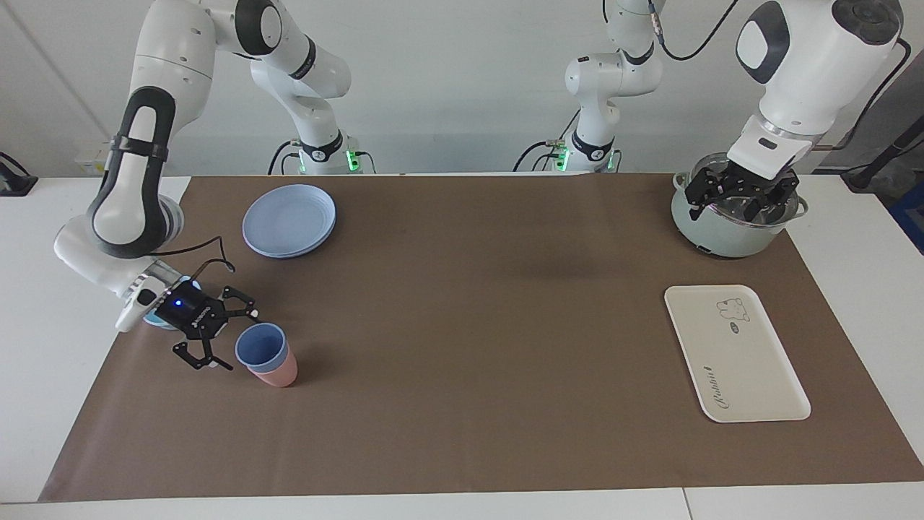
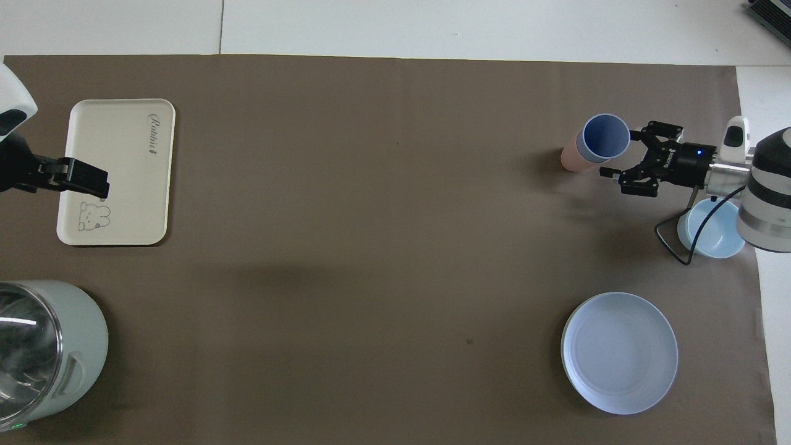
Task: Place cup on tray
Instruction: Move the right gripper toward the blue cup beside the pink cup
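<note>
My right pincer (image 1: 229,338) (image 2: 619,152) hangs low with its fingers spread wide and holding nothing, just beside the small periwinkle-blue plastic tumbler (image 1: 260,347) (image 2: 603,137), which it does not touch. That tumbler, the one cup of its colour, sits nested in one salmon-pink plastic cup of the same tapered shape (image 1: 278,374) (image 2: 570,158), so two cups stand as a single stack on the brown mat covering the tabletop (image 1: 462,347) (image 2: 371,247), at the right arm's end. Under my right wrist lies one light-blue shallow bowl (image 1: 153,318) (image 2: 717,235), partly covered by the arm. Nearer to the robots than the cups sit the round blue plates (image 1: 289,219) (image 2: 619,352); from the facing view they look like a stack of at least two, though I cannot count them surely. My left pincer (image 1: 741,201) (image 2: 86,178) also stands open and empty, waiting high above the table beyond one pale green pot with a metal lining (image 1: 729,227) (image 2: 43,346). One cream-white rectangular plastic tray with a bear drawing and cursive lettering (image 1: 751,375) (image 2: 117,185) lies at the left arm's end, farther from the robots than the pot and well apart from the cups.
</note>
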Tool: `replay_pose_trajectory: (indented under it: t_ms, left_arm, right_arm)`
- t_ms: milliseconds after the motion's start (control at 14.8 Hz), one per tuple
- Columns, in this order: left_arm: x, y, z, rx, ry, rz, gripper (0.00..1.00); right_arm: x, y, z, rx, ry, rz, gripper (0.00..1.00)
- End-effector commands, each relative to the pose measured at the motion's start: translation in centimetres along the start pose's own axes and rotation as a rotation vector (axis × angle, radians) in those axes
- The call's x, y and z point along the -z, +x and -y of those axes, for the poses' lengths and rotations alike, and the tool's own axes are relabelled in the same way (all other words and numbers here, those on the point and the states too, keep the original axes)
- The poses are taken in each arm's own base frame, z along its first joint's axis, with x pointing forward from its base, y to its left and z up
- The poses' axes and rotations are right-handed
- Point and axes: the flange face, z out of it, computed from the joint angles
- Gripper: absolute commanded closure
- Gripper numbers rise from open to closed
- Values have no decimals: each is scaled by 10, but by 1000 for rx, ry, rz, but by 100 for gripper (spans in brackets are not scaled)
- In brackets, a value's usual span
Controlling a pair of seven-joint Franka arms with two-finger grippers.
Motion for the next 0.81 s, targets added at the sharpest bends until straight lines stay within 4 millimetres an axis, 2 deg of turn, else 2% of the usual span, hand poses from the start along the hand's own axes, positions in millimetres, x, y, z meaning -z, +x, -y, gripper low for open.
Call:
replay_pose_trajectory:
  t_ms: [0, 203, 270, 541, 744]
  left_arm:
    - [2, -9, 2, -7, 19, -3, 0]
    - [0, -14, 1, -6, 17, 28, 0]
    - [2, -13, 1, -11, 18, 17, 0]
    - [3, -14, -5, -28, 18, 15, 0]
    - [1, -17, -5, -25, 17, 29, 0]
  right_arm:
    - [-9, 7, -3, 16, -15, -37, 0]
    - [-10, 3, -4, 17, -22, -32, 0]
    - [-15, -9, -6, 27, -20, -32, 0]
    - [-29, 3, -2, 25, -26, -80, 0]
    - [-30, 5, -2, 24, -40, -85, 0]
